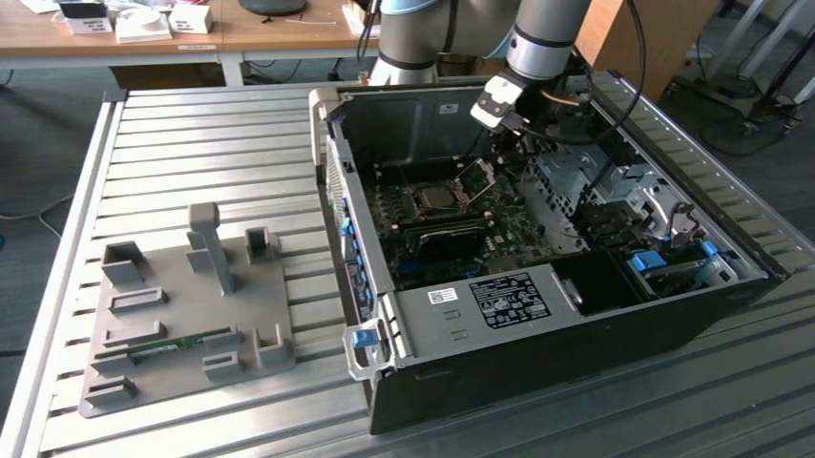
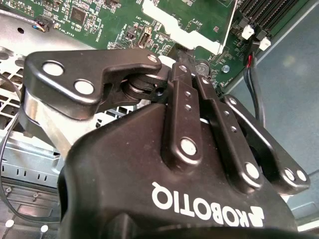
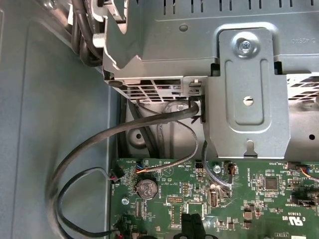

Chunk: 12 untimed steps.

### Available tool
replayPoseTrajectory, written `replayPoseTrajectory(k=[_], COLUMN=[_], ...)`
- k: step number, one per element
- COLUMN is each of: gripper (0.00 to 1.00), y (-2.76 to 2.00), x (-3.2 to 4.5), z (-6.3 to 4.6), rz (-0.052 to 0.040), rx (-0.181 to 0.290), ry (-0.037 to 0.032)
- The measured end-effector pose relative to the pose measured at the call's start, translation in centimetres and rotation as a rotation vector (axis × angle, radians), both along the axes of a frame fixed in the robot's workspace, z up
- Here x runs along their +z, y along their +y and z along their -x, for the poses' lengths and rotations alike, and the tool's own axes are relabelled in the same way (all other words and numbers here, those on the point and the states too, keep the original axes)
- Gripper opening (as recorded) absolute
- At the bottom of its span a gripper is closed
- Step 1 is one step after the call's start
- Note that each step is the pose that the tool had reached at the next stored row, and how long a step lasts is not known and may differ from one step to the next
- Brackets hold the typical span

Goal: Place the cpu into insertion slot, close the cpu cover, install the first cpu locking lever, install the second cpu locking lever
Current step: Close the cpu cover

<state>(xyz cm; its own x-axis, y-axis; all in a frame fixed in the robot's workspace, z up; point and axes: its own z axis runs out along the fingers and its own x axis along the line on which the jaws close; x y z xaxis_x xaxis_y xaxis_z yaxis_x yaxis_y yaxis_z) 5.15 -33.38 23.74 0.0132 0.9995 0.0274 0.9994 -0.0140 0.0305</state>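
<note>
In the exterior view an open computer case [image 1: 535,315] lies on the table with its green circuit board facing up. The insertion slot [image 1: 440,198] sits mid-board, and a grey square that looks like the cpu [image 1: 441,199] lies in it. The cpu cover [image 1: 478,176] stands raised, hinged at the slot's right side. My gripper [image 1: 509,150] hangs just behind the cover's raised edge, its fingers [image 2: 185,74] drawn together and shut on nothing I can see. In the second wrist view its tips point at the silver cover [image 2: 164,20]. The dark fingertips [image 3: 192,226] hover over the board.
A metal drive cage [image 1: 579,172] and black cables [image 3: 149,122] crowd the space beside the gripper. The case walls [image 1: 338,172] hem in the board. A grey fixture plate [image 1: 191,305] with upright posts lies on the slatted table [image 1: 204,143] at the exterior view's left.
</note>
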Motion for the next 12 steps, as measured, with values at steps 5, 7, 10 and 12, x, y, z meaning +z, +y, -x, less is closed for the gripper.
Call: replayPoseTrajectory(k=[5, 7, 10, 12], gripper=[0.11, 0.11, 0.11, 0.11], y=[0.0, 0.0, 0.0, 0.0], x=[-0.01, -0.03, -0.06, -0.07], z=[0.5, 0.8, 1.4, 1.7], rz=[0.0003, 0.0002, 0.0, 0.0002], rx=[0.0, 0.0, 0.0, 0.0], ry=[-0.0011, -0.0023, -0.0048, -0.0066])
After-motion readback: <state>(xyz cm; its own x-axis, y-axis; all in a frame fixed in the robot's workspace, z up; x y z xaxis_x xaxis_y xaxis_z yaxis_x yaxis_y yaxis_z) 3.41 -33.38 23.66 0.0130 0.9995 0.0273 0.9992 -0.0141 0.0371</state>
